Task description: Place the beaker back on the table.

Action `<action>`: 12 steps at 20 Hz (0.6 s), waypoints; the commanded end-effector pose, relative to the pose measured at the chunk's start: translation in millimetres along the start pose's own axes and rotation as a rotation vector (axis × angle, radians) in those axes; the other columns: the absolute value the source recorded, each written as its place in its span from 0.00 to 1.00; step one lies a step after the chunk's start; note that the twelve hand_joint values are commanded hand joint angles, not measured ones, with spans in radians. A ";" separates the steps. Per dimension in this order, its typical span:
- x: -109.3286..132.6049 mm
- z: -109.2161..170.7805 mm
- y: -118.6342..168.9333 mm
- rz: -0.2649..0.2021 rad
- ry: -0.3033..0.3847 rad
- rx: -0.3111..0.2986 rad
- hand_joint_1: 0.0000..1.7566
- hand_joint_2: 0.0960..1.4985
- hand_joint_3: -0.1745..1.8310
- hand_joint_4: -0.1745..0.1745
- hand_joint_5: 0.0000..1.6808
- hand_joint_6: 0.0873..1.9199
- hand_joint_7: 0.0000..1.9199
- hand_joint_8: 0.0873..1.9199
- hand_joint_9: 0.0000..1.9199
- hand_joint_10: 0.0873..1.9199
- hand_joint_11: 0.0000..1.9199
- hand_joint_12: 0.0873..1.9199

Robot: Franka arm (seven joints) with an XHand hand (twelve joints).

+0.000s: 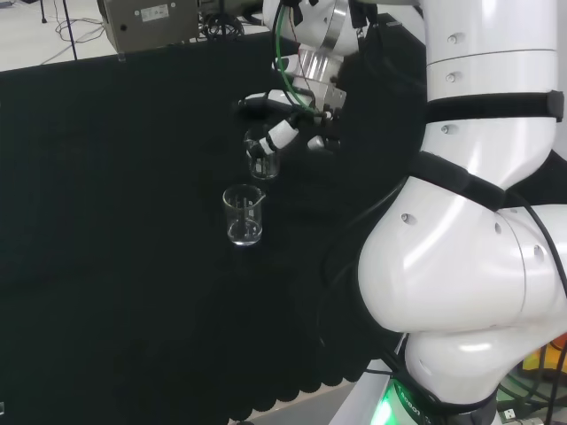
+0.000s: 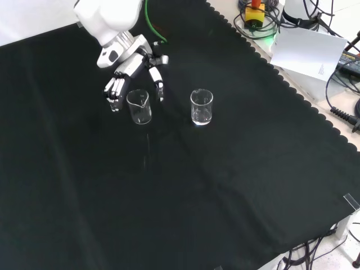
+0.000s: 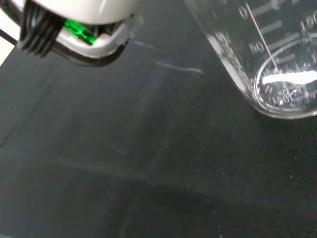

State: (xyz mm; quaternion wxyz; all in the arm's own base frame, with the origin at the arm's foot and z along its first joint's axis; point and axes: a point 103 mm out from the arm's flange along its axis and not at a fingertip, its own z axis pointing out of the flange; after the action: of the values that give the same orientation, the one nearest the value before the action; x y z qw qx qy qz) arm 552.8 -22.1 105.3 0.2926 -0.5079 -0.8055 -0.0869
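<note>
Beaker [image 2: 139, 107] between robot hand [image 2: 121, 76] fingers.

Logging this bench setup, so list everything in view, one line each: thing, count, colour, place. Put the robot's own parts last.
beaker at the hand: one, clear glass, upright between the hand's fingers and thumb, left of the other beaker in the front view; whether its base touches the cloth I cannot tell.
free beaker: one, clear glass, standing upright on the cloth, apart from the hand.
cloth: one, black, covering the bench.
cables and equipment: several, mixed colours, off the cloth at the front view's top right.
arm: one, white, at the head view's right.
hand: one, black and white, fingers and thumb spread on either side of the first beaker.
</note>
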 end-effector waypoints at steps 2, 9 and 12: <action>65.9 -65.7 -68.0 0.096 -0.111 -0.076 0.48 0.33 0.28 0.36 0.18 0.01 0.03 0.33 0.22 0.00 0.00 0.70; 118.7 -79.9 -124.1 0.184 -0.160 -0.113 0.48 0.35 0.28 0.35 0.18 0.00 0.04 0.33 0.24 0.00 0.00 0.71; 133.0 -81.5 -142.6 0.219 -0.181 -0.103 0.48 0.35 0.28 0.35 0.18 0.00 0.04 0.33 0.24 0.00 0.00 0.71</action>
State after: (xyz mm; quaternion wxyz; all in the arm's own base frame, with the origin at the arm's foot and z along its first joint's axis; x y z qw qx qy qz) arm 490.0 -28.2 227.2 0.2208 -0.5566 -0.7972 -0.0774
